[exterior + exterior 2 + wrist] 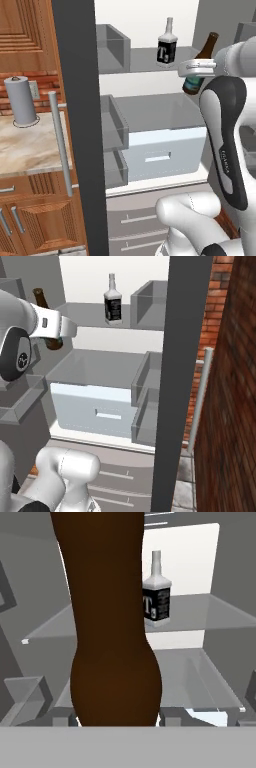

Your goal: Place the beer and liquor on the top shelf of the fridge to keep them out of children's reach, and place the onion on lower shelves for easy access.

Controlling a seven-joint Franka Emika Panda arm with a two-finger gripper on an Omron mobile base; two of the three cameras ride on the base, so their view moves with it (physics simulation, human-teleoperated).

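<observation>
I have the gripper clenched on the beer, a slim dark brown long-necked bottle, tilted in front of the open fridge. The squat clear liquor stands upright on the top shelf.

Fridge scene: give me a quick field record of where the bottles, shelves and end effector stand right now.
fridge: door open, white interior showing
liquor: upright on the top shelf, toward the front
beer: tilted, off the shelf, held in front of the fridge opening, to the liquor's right in the left base view
end effector: shut on the beer's body
lower shelves: nothing on the pane in view
onion: not placed yet
</observation>
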